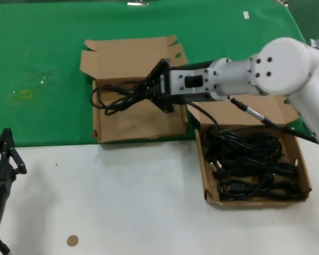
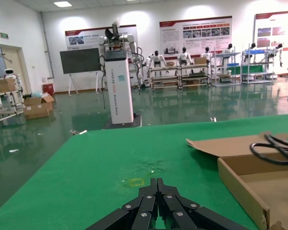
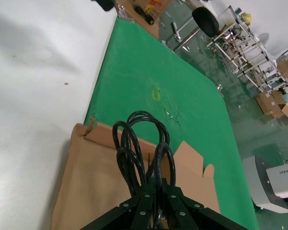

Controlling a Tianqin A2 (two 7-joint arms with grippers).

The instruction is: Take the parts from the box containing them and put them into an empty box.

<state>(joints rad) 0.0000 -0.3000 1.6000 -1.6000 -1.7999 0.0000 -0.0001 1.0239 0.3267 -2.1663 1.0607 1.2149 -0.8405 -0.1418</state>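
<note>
The squarer box point(image 1: 305, 171) at the right holds several black power cords point(image 1: 252, 164). The wider box point(image 1: 138, 125) stands to its left on the green mat, lid folded back. My right gripper point(image 1: 148, 88) reaches over this wider box and is shut on one looped black cord point(image 1: 112, 99), which hangs over the box's left part. In the right wrist view the gripper point(image 3: 156, 184) grips the cord's loops point(image 3: 139, 136) above the box floor point(image 3: 93, 184). My left gripper point(image 1: 3, 150) is shut and empty, parked at the near left; it also shows in the left wrist view point(image 2: 157, 183).
A green mat point(image 1: 48, 64) covers the far half of the white table point(image 1: 138, 202). A small brown disc point(image 1: 72, 240) lies near the front edge. The left wrist view shows the wider box's wall point(image 2: 240, 189) and the held cord's loop point(image 2: 273, 148).
</note>
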